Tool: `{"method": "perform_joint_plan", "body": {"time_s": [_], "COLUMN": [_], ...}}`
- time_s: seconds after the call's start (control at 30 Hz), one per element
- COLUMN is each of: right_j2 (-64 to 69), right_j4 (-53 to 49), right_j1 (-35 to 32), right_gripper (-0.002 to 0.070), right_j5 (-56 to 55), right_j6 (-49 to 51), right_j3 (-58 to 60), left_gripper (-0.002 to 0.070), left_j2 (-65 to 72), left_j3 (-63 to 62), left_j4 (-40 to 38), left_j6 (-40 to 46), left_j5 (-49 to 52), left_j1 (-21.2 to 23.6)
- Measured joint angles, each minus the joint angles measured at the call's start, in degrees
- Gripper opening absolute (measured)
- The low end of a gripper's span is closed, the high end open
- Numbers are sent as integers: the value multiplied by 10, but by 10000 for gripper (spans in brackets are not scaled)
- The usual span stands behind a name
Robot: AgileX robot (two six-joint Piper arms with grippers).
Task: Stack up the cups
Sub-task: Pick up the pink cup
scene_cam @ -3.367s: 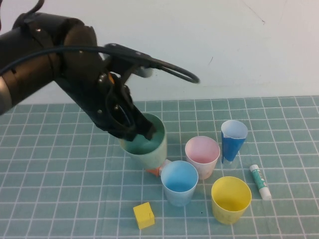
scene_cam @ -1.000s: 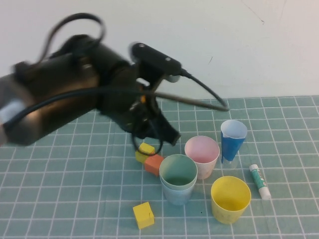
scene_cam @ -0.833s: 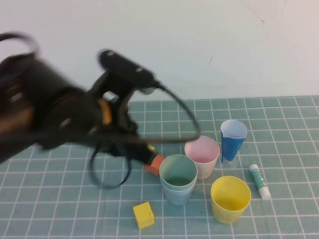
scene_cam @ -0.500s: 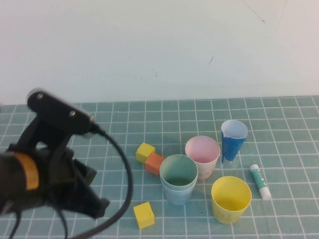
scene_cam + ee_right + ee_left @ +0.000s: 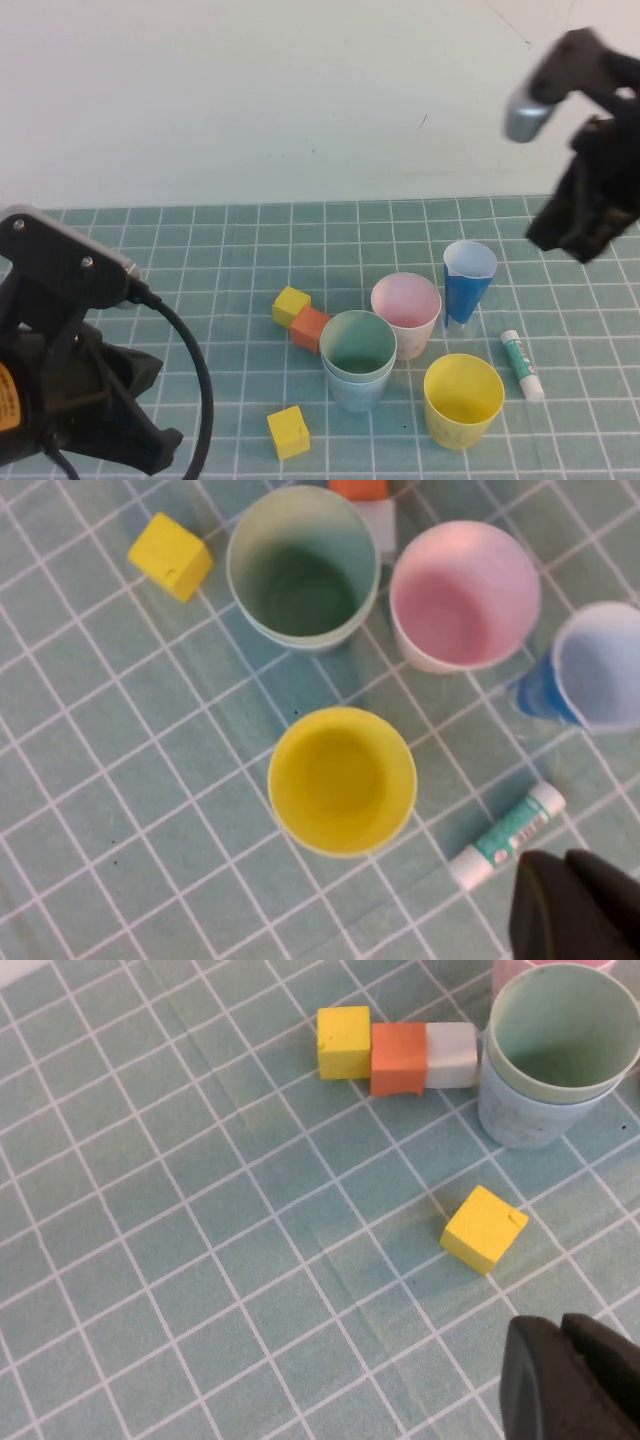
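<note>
The green cup is sitting nested inside the light blue cup at the middle of the gridded mat, one pair of the stack apparently done. The pink cup is standing just behind and to the right of that pair, almost touching it, and the yellow cup just to its right on the near side; both are upright and mouth-up, ready to be lifted.

The left gripper is hanging high at the near left corner, well apart from the nested pair, holding nothing that can be seen; whether its fingers are parted cannot be told. The right gripper is hovering high to the far right of the pair, above and beyond a tall dark blue cup and a glue stick; it is shut, and no cup is in it. Its wrist camera is looking straight down on the yellow cup, suggesting that cup or the pink one is the next pick.

A yellow block is lying near-left of the pair; another yellow block and an orange block are lying just left behind it.
</note>
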Motion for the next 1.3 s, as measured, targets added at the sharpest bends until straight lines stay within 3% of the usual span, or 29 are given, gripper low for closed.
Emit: {"method": "perform_joint_plan", "body": {"time_s": [0.13, 0.23, 0.37, 0.47, 0.6, 1.03, 1.3], "right_j2": [88, 156, 226, 273, 325, 441, 473], "right_j4": [-17, -29, -45, -67, -78, -86, -95], "right_j1": [32, 48, 65, 75, 79, 79, 79], "right_gripper": [2, 48, 181, 319, 417, 444, 444], "right_j5": [30, 37, 37, 37, 37, 35, -28], "right_j6": [-1, -1, -8, -26, -50, -77, -78], "right_j3": [-75, -136, -211, -260, -302, -328, -329], "left_gripper": [-1, -1, -1, -1, -1, -1, -1], "left_j2": [-1, -2, -2, -2, -2, -2, -2], "left_j3": [0, 0, 0, 0, 2, 6, 6], "left_j4": [1, 2, 7, 12, 14, 14, 14], "left_j6": [0, 7, 14, 16, 24, 30, 31], "left_j5": [0, 0, 0, 0, -2, -2, -2], "left_j1": [0, 0, 0, 0, 0, 0, 0]}}
